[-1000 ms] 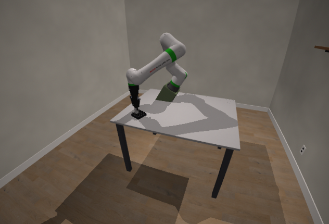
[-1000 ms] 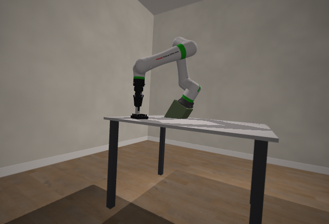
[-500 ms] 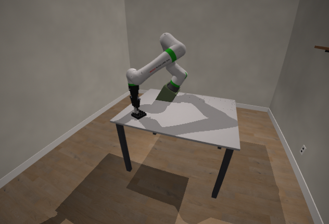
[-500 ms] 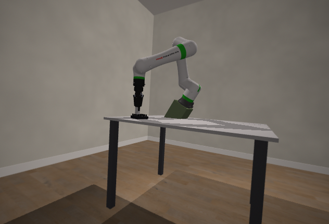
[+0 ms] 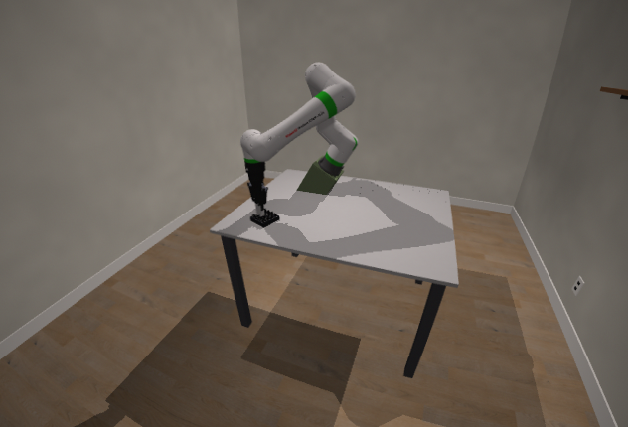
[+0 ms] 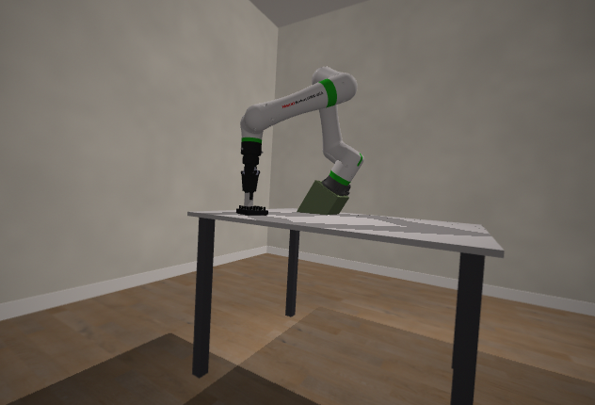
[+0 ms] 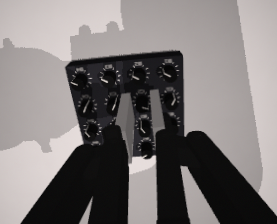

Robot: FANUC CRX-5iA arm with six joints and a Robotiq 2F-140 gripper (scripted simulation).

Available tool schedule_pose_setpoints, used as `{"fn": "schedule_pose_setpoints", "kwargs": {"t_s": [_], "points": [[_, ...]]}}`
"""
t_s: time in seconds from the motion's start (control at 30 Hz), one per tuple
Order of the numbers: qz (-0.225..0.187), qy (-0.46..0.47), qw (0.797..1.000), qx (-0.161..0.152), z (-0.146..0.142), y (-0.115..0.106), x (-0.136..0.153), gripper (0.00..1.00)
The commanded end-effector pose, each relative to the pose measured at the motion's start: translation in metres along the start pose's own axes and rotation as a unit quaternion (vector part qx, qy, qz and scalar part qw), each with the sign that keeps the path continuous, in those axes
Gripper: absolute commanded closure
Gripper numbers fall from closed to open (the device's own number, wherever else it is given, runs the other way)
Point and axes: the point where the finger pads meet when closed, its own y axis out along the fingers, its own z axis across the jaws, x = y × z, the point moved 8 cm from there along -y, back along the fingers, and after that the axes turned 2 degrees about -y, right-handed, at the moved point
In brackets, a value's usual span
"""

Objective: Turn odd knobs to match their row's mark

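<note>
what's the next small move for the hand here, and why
Probably lift the hand straight up: its fingers stand apart on either side of one knob, gripping nothing, low over the knob box, and a sideways move might nudge neighbouring knobs.

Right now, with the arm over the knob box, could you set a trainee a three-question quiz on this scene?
1. True or false: the black knob box rests on the light-topped table.
2. What colour is the slanted block under the base of the white jointed arm?
A) red
B) olive green
C) blue
3. Fill in: in the wrist view, the tips of the black gripper with pale grey fingers stand ____ (together/apart).

Key: 1 true; 2 B; 3 apart
</note>
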Motion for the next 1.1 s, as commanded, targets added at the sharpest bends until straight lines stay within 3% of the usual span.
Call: {"fn": "schedule_pose_setpoints", "kwargs": {"t_s": [0.0, 0.4, 1.07], "points": [[0.000, 0.000, 1.000, 0.000, 0.000, -0.007, 0.000, 0.88], [0.000, 0.000, 1.000, 0.000, 0.000, -0.033, 0.000, 0.88], [0.000, -0.009, 1.000, 0.000, 0.000, -0.043, 0.000, 0.88]]}}
